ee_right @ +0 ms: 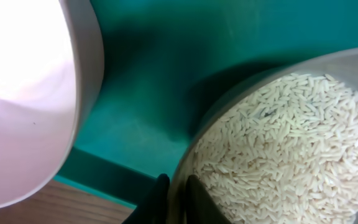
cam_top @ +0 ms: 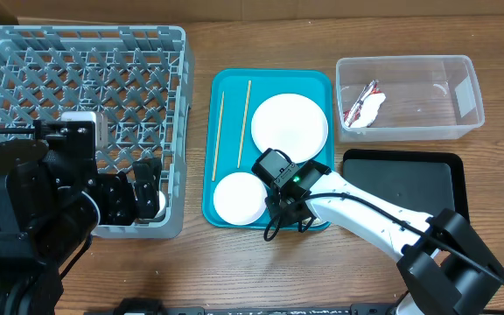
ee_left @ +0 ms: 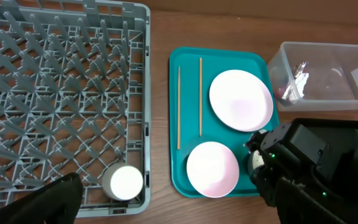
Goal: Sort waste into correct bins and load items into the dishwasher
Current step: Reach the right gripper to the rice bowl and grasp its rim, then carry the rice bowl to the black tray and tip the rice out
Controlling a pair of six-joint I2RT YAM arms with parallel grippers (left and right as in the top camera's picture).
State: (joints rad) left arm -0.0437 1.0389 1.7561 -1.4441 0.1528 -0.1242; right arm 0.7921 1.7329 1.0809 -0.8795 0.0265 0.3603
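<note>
The right fingers (ee_right: 165, 200) pinch the thin, smooth rim of a round white bowl (ee_right: 238, 84) heaped with loose rice grains (ee_right: 291, 149) (on the teal tray (cam_top: 230, 87)). The left fingers (cam_top: 147, 186) hover at the grey lattice rack (cam_top: 24, 61) corner, above the tiny cup (ee_left: 126, 182); they are spread wide open.

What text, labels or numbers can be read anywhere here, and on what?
None legible.
Red snack wrapper in the clear tub: print too small to read.
White sticker on the tub wall: blurred, nothing readable.
Dish rack, teal tray: no markings visible.
</note>
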